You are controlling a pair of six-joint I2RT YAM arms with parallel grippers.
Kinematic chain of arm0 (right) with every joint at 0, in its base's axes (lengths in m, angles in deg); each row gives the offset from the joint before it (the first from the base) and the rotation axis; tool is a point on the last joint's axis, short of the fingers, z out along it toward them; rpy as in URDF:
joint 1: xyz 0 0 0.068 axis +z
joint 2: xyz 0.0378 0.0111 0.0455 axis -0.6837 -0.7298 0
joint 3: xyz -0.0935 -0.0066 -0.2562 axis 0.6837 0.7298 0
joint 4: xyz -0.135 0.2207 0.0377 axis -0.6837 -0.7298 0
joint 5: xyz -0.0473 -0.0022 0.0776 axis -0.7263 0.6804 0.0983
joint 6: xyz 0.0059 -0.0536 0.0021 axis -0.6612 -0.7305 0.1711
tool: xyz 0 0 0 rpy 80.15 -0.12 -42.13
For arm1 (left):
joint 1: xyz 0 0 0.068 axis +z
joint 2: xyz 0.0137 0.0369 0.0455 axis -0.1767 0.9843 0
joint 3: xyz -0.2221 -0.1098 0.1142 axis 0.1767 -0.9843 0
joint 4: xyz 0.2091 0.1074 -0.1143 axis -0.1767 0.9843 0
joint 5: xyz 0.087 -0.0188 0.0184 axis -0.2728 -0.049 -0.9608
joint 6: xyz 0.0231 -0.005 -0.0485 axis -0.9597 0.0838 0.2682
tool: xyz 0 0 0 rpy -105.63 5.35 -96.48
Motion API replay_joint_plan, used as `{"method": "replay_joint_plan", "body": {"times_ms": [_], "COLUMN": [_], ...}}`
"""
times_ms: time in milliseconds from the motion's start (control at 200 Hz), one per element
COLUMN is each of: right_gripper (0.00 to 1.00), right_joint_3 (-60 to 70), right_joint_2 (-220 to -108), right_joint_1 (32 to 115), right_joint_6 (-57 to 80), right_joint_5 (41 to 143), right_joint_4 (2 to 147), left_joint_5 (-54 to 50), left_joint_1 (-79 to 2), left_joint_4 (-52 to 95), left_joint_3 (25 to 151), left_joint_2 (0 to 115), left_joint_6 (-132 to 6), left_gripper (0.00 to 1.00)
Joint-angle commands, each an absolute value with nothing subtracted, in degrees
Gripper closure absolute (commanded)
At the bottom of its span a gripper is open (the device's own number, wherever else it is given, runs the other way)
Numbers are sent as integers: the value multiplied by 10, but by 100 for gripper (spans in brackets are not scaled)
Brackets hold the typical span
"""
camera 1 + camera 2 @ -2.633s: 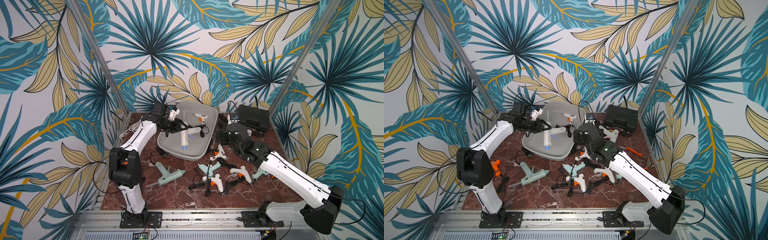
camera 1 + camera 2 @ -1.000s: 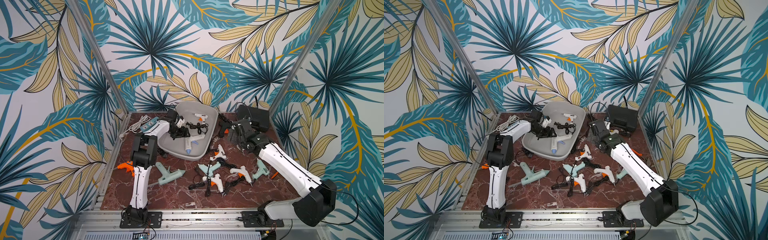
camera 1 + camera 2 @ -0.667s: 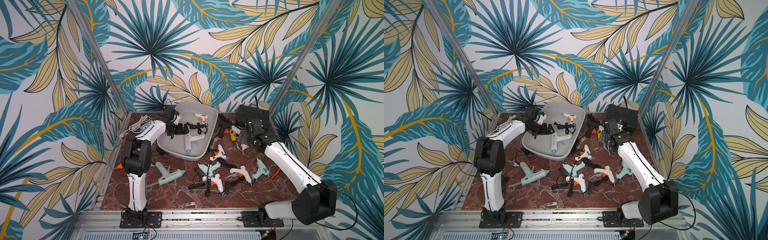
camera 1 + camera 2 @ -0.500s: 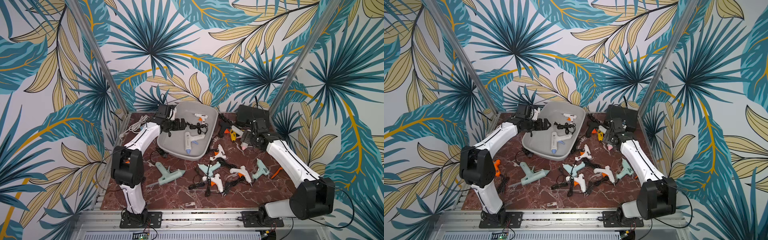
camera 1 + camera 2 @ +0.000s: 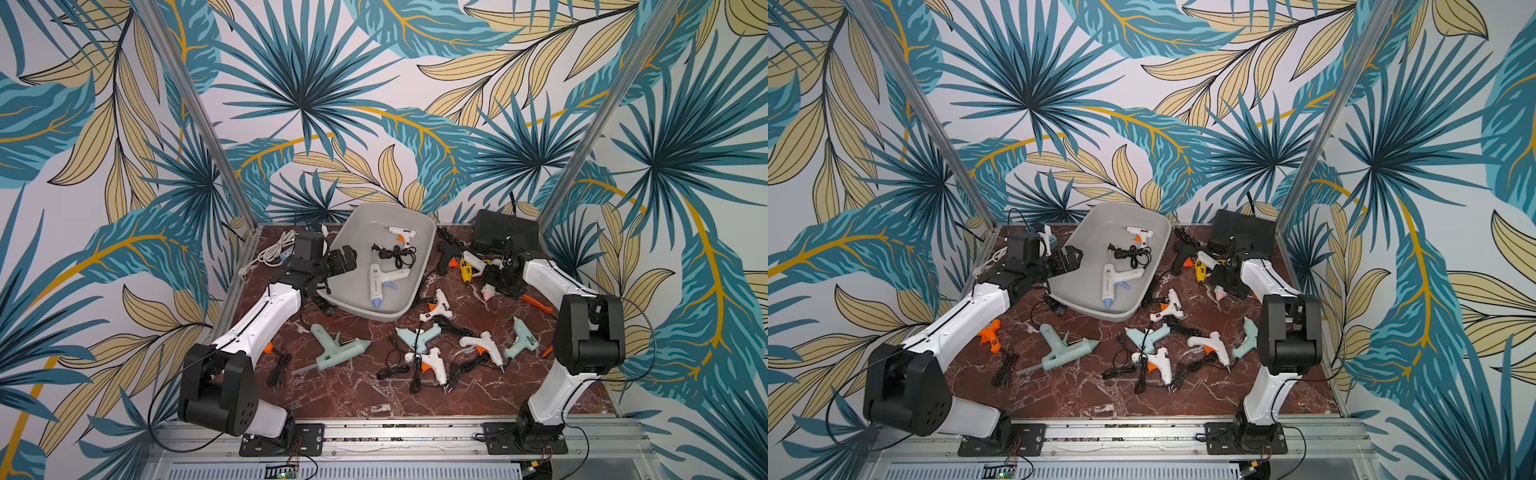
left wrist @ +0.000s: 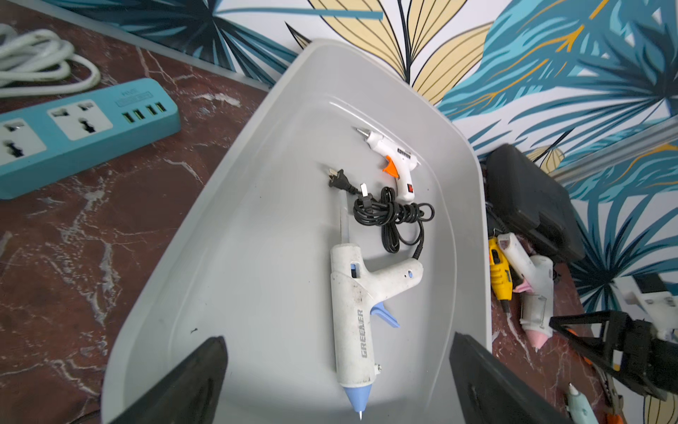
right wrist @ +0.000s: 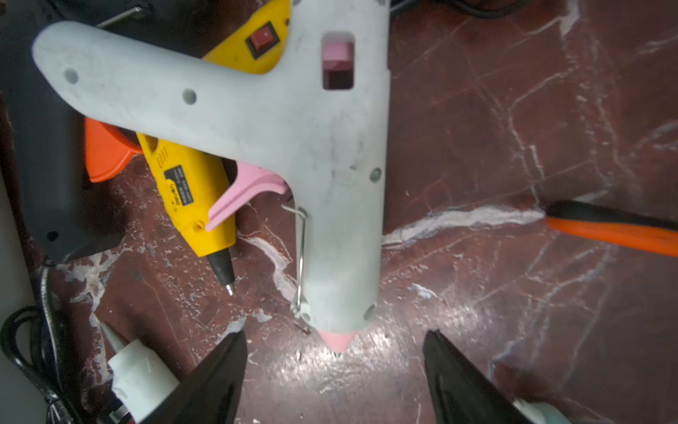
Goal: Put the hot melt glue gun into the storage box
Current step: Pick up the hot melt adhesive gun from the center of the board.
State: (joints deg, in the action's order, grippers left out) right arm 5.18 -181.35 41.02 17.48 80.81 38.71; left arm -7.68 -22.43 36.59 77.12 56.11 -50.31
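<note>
Right tool (image 7: 335,341), jaws apart, astride glue gun (image 7: 330,176) nozzle

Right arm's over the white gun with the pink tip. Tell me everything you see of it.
The pink-tipped glue gun is scuffed white plastic, with pink trigger, pink nozzle cone and a wire stand folded along the barrel. It lies on its side on the marble tabletop, handle across a yellow glue gun. The right gripper is open, jaws flanking the nozzle, not touching it.
</note>
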Motion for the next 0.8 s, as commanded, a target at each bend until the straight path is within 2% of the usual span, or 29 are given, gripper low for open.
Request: {"method": "replay_joint_plan", "body": {"times_ms": [0, 220, 606, 796], "right_gripper": [21, 26, 41, 64], "right_joint_3": [26, 3, -36, -45], "right_joint_2": [-1840, -1881, -1943, -1956], "right_joint_1": [406, 402, 395, 394], "right_joint_6": [158, 158, 131, 117], "right_joint_5": [832, 811, 790, 797], "right_joint_4": [394, 392, 384, 379], "left_joint_5": [-99, -91, -89, -97], "left_joint_1": [-215, -211, -208, -206], "left_joint_4": [298, 300, 299, 296], "left_joint_3": [754, 755, 749, 745], "left_joint_2": [532, 529, 530, 529], "left_joint_6": [-491, -492, -485, -476], "left_gripper": [0, 0, 0, 0]}}
